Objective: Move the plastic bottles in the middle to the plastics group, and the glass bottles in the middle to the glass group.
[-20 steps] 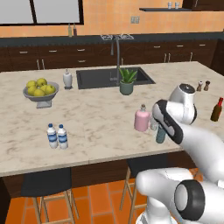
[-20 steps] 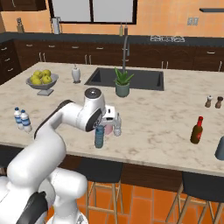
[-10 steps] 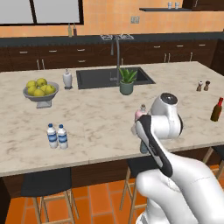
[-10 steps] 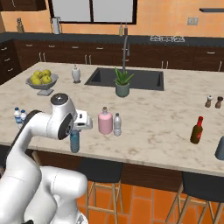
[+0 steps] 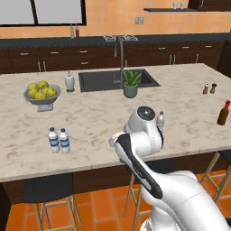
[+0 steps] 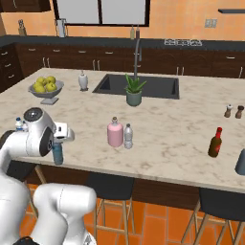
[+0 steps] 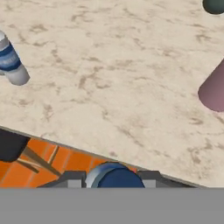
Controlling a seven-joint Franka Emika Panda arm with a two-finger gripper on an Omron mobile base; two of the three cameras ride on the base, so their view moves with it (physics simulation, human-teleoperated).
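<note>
the slim dark blue-teal bottle (image 6: pixel 58 153) hangs upright by the near edge of the worktop (image 6: pixel 162 139), its cap pinched between the fingers (image 7: pixel 113 178). the right base view shows the pink bottle (image 6: pixel 115 133) touching the clear greyish bottle (image 6: pixel 128 137) mid-worktop. the left base view shows two blue-labelled water bottles (image 5: pixel 59 140) at near left.

My end effector (image 6: pixel 58 141) is gripping the blue-teal bottle (image 6: pixel 58 153); the pink bottle (image 6: pixel 115 133) and clear bottle (image 6: pixel 128 137) are standing touching mid-worktop.
</note>
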